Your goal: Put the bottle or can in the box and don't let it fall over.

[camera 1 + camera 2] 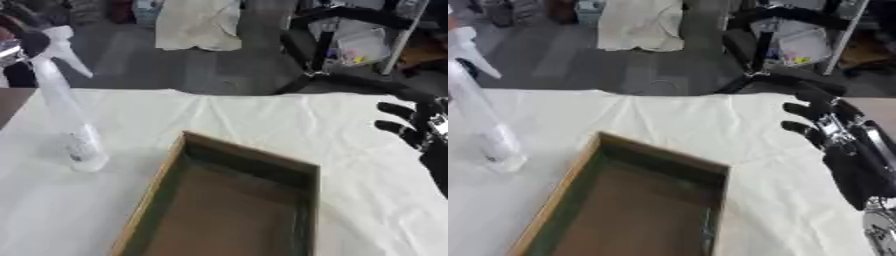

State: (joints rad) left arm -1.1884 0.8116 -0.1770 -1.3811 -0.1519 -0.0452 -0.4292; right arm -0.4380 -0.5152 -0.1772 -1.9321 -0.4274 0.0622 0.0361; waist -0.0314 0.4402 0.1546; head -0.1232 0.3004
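Observation:
A tall clear spray bottle (68, 110) with a white trigger head stands upright on the white cloth at the left, just left of the box. The open wooden box (232, 200) with a dark inside lies in the lower middle, empty as far as I can see. My right hand (842, 145) hovers at the right edge above the cloth, fingers spread and straight, holding nothing, well away from the bottle. My left hand shows partly at the left edge of the left eye view.
The table is covered by a white cloth (262, 120). Beyond its far edge are a black chair base (772, 75), a shelf with papers and a pale cloth lying on the floor at the back. A dark table corner (10, 100) shows at the left.

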